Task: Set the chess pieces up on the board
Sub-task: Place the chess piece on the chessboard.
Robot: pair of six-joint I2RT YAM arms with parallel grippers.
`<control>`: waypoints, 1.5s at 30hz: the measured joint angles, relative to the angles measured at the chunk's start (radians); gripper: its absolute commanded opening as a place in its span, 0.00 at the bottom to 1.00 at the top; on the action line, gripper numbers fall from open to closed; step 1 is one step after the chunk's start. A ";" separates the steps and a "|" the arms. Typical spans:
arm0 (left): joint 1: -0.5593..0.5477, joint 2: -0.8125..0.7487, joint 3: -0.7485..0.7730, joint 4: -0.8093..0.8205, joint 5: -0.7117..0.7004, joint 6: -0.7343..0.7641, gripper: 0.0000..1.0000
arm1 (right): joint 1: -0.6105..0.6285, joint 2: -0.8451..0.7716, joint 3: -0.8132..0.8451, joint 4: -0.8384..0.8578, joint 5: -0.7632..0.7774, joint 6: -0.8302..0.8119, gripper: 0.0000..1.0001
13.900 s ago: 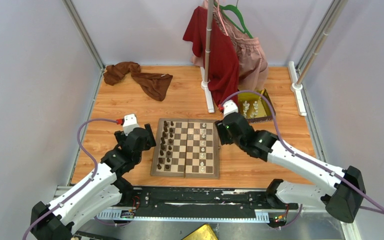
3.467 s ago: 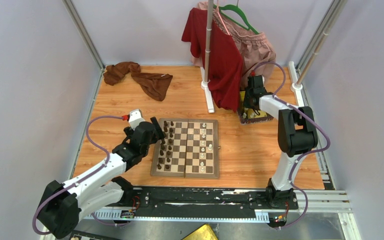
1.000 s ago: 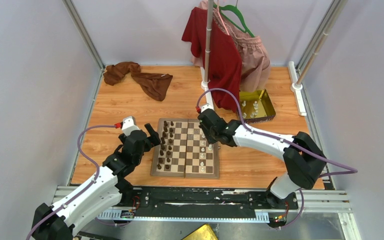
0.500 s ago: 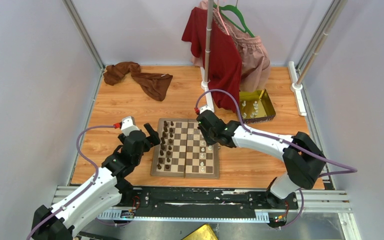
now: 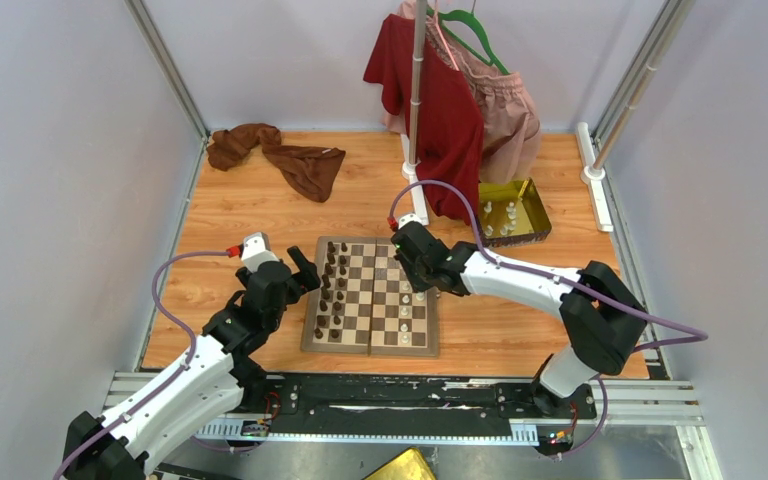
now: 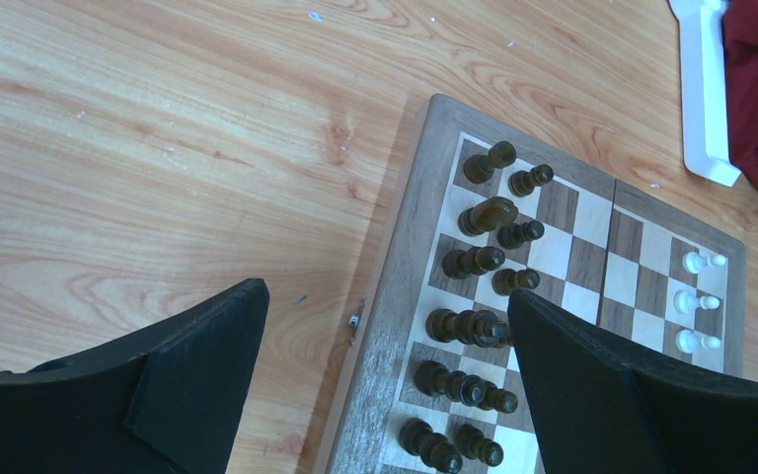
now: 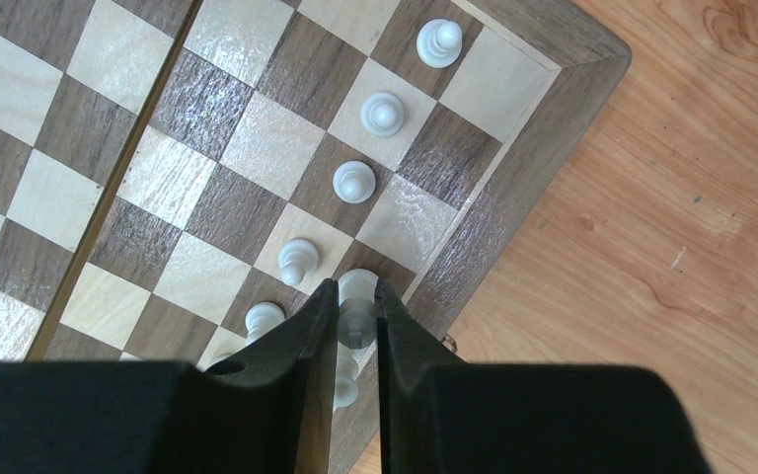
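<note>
The right claw (image 7: 355,321) is clamped on a cream-white piece (image 7: 357,288) at the right border of the board (image 7: 518,178). The left claw (image 6: 385,296) is wide apart and holds nothing, over the desk (image 6: 158,197) just beside the board's left edge.

White arms (image 5: 516,279), black joints (image 5: 598,326), purple cables (image 5: 163,278)

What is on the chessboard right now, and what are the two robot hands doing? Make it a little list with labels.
board: lying open flat
dark pieces: two rows, left arm's side
white pieces: a row, right arm's side
left gripper: open, empty, at the board's edge
right gripper: shut on a white piece, over the board's edge squares
gold tray: a few more white ones inside
</note>
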 measured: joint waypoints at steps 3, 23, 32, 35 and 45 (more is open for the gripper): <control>0.000 0.000 0.000 0.000 0.000 0.000 1.00 | 0.002 0.000 0.000 0.000 0.000 0.000 0.00; 0.000 0.000 -0.002 0.000 0.000 0.000 1.00 | 0.003 0.007 0.000 0.000 0.019 0.000 0.00; 0.000 0.001 -0.005 0.001 0.000 0.000 1.00 | 0.003 0.011 -0.003 0.000 0.019 0.000 0.03; 0.000 0.004 -0.008 0.000 0.000 0.000 1.00 | 0.003 0.011 -0.004 0.000 0.019 0.001 0.06; 0.000 0.015 -0.008 0.001 0.000 0.000 1.00 | 0.003 0.013 -0.004 0.001 0.019 0.001 0.22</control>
